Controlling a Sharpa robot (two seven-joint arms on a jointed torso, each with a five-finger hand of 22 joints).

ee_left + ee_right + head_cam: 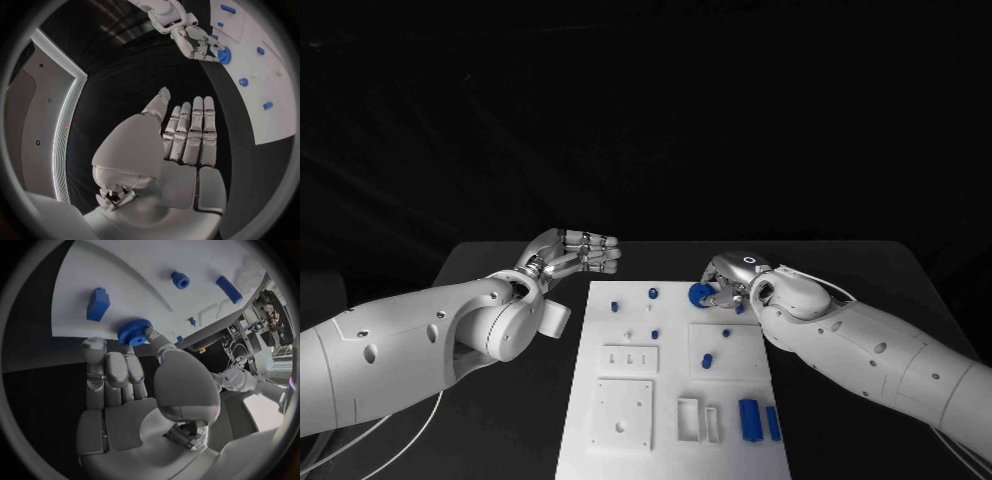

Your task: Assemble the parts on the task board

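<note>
The right silver many-fingered hand [730, 283] pinches a round blue toothed gear [702, 293] between thumb and fingertips at the far right corner of the flat white rectangular task board [625, 440]. The left silver hand [571, 256] hovers off the board's far left corner, fingers straight, loosely apart, holding nothing.

Dim, dark surround — the white task board [675, 400] glares brightly, wrist views bending at their rims.
</note>
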